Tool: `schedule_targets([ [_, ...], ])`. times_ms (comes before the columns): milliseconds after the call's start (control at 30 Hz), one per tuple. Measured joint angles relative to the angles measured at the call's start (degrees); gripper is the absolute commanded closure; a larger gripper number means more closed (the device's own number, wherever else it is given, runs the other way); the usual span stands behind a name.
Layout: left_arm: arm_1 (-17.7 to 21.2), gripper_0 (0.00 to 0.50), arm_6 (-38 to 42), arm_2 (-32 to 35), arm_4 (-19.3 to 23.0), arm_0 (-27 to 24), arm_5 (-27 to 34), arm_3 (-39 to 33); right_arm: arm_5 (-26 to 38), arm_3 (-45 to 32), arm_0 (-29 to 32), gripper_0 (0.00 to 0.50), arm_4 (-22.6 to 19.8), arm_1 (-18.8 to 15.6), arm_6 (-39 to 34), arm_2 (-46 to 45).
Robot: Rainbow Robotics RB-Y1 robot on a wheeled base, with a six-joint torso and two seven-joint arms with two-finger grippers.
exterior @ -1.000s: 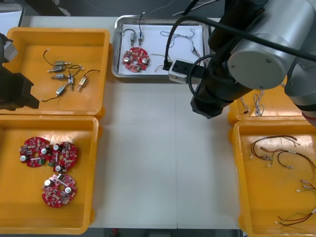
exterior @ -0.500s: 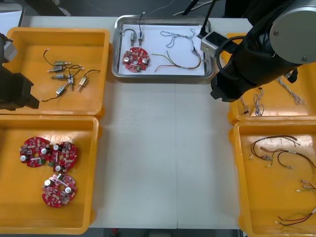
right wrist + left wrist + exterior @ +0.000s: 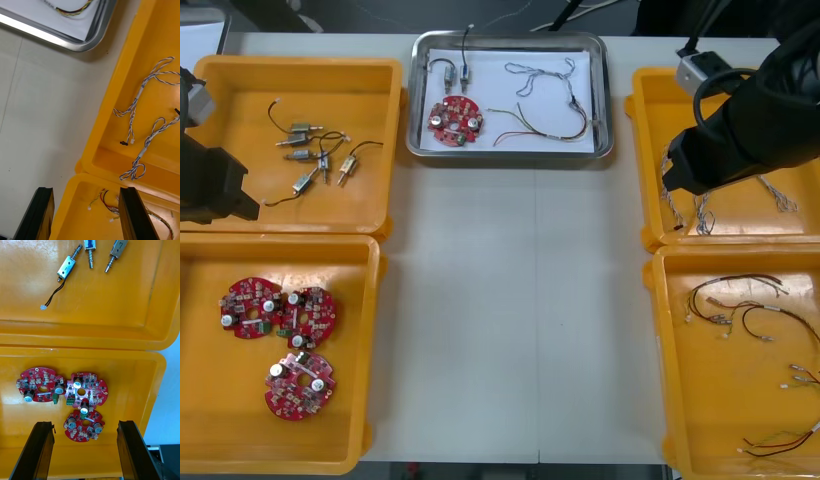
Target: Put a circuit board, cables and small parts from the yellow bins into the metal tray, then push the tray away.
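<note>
Hovering w/ our right claw (image 3: 86,191) spread wide, empty, over the right-side yellow plastic bins (image 3: 648,235). Shiny metal tray (image 3: 510,153) at the far side of the counter (image 3: 500,300) already holds a round red circuit board (image 3: 455,120), cables (image 3: 545,132) & small metal parts (image 3: 455,72); we reckon only the push is left. Left claw (image 3: 84,423) gapes too, idle.

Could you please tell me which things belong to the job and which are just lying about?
Job: metal tray; in it circuit board, small metal parts, twisted cable, red and yellow cable; open right gripper over the right bins.
Lying about: spare boards, spare parts in the left bins, under the open left gripper; spare cables in the right bins.
</note>
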Motion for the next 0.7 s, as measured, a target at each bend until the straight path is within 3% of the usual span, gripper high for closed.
schedule_targets([
  [700,0.0,0.0,0.0,0.01,-0.01,0.0,0.0,0.0,0.01,-0.13,14.02,0.0,1.72,-5.6,-1.15,-14.97],
])
